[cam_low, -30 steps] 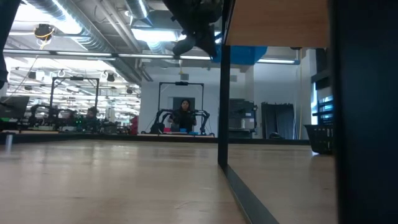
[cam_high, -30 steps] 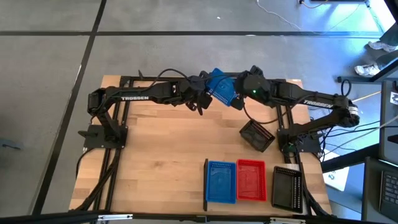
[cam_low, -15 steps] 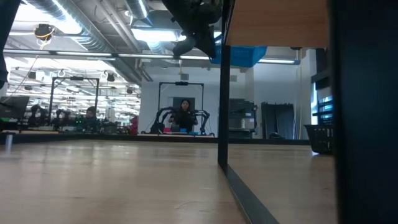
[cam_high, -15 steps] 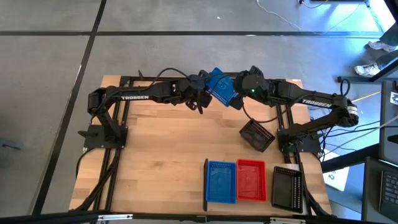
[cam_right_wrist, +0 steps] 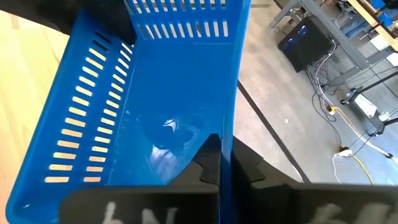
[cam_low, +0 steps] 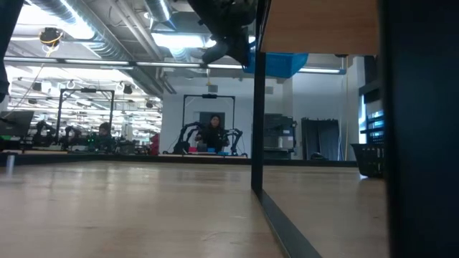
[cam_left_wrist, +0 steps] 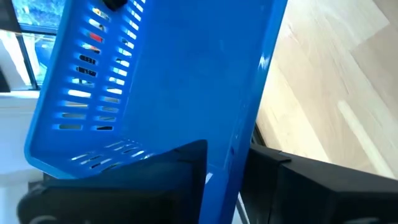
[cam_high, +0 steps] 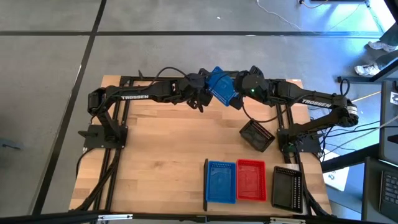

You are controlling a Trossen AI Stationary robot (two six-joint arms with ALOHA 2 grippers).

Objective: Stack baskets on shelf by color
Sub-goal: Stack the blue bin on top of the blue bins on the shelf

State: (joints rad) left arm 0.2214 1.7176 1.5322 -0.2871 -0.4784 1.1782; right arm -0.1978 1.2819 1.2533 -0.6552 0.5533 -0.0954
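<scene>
A blue basket (cam_high: 221, 87) hangs in the air over the table's far edge, tilted, between my two grippers. My right gripper (cam_high: 239, 91) is shut on it from the right. My left gripper (cam_high: 204, 88) is open at the basket's left side. In the left wrist view its fingers (cam_left_wrist: 137, 186) stand on either side of the basket's rim wall (cam_left_wrist: 227, 155). In the low view the blue basket (cam_low: 283, 63) shows high up beside the left gripper (cam_low: 224, 43). A blue basket (cam_high: 221, 182), a red one (cam_high: 251, 180) and a black one (cam_high: 288, 186) sit side by side on the shelf (cam_high: 249, 207). My left gripper has the basket's rim wall between its open fingers; whether they touch it, I cannot tell. My right gripper pinches one side wall (cam_right_wrist: 227, 140) of the blue basket, with one finger (cam_right_wrist: 208, 158) inside and one outside. It comes from the table's right, slanting down. The basket is lifted clear and tilted.
A second black basket (cam_high: 257, 135) lies askew on the table to the right of the middle, under the right arm. A thin black bar (cam_high: 206, 185) edges the shelf on its left. Bare wood (cam_high: 161, 162) spreads over the table's left and middle.
In the low view the fingers of my left gripper have parted a little. The blue basket has stayed where it was in the air, and both arms have kept their places.
</scene>
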